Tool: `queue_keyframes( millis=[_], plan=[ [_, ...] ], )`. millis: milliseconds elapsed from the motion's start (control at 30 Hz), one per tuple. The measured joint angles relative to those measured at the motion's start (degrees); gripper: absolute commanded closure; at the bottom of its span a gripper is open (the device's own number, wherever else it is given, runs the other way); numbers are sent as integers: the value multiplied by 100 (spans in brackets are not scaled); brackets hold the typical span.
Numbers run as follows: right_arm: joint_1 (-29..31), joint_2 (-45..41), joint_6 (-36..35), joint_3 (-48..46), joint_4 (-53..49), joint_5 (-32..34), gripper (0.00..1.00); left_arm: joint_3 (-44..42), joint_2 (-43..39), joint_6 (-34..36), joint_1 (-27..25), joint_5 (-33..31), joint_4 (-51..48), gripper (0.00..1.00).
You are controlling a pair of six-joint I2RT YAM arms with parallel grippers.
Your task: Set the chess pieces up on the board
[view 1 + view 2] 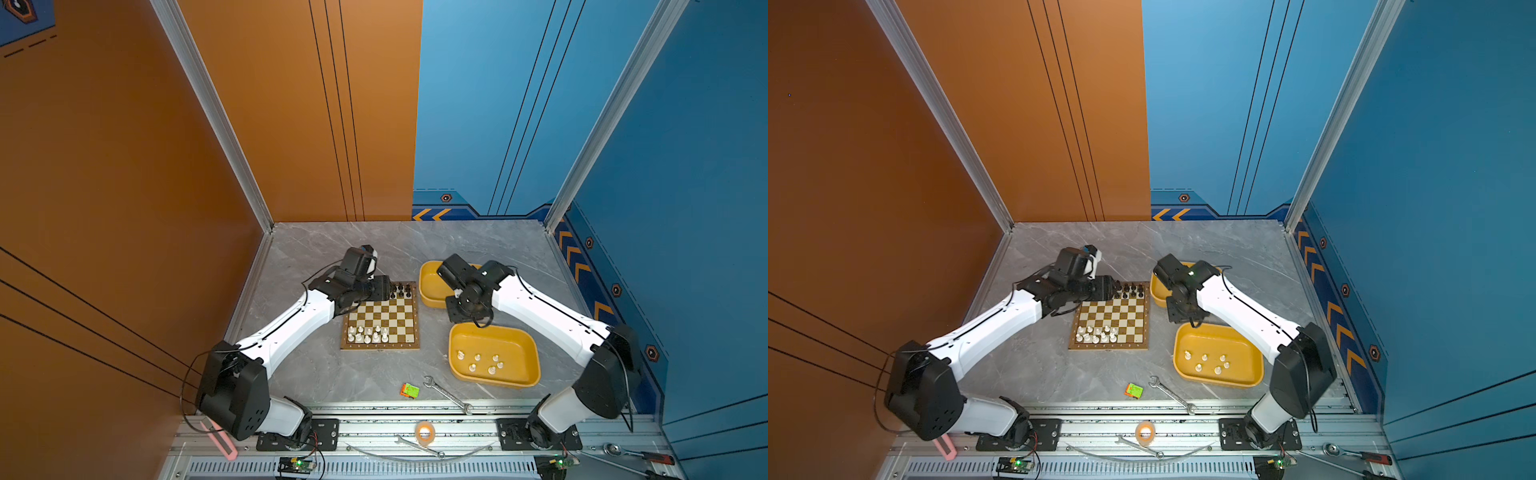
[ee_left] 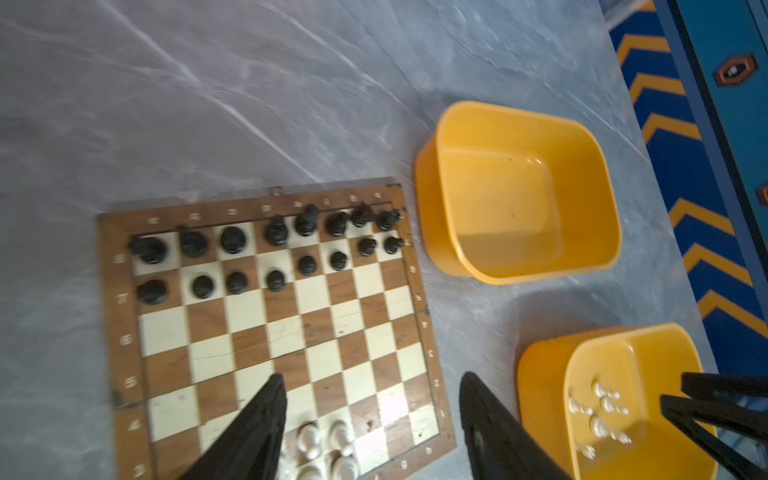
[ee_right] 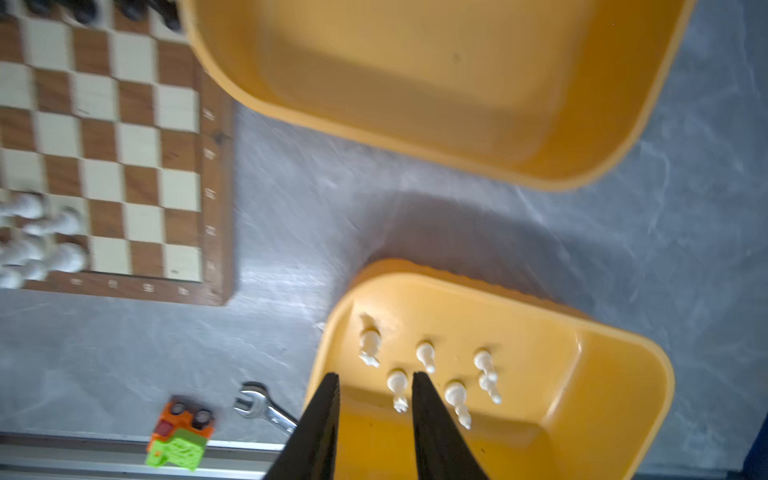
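Note:
The board (image 1: 390,320) (image 1: 1121,318) lies mid-table. Black chess pieces (image 2: 232,239) fill its two far rows. Several white chess pieces (image 1: 368,334) (image 1: 1096,334) stand at its near left. More white pieces (image 1: 477,356) (image 3: 424,353) lie in the near yellow tray (image 1: 515,353). My left gripper (image 1: 384,289) (image 2: 372,376) hangs open above the board's far left corner, covering some black pieces in both top views. Its fingers hold nothing. My right gripper (image 1: 455,313) (image 3: 375,376) hovers over the near tray's far edge, narrowly open and empty.
An empty yellow tray (image 1: 430,286) (image 3: 415,83) sits right of the board, partly under the right arm. A wrench (image 1: 446,392) and an orange-green toy (image 1: 410,390) lie near the front edge. A tape roll (image 1: 425,432) rests on the rail. Walls close three sides.

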Motion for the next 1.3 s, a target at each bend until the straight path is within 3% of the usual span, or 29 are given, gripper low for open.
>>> queue_keyframes(
  millis=[167,300,700,1300],
  plan=[
    [-168,-772,396,-1307,149,-184,72,459,619,205,-776,-4,59,33],
    [-262,-1064,603,-1915,466,-391,72,737,852,304,-1099,-4,28,34],
    [-732,-881,557,-2496,1368,-929,73,890,894,238,-1152,-219,-125,35],
    [-916,-420,168,-2524,1609,-1189,78,890,894,103,-1185,-498,-155,35]
  ],
)
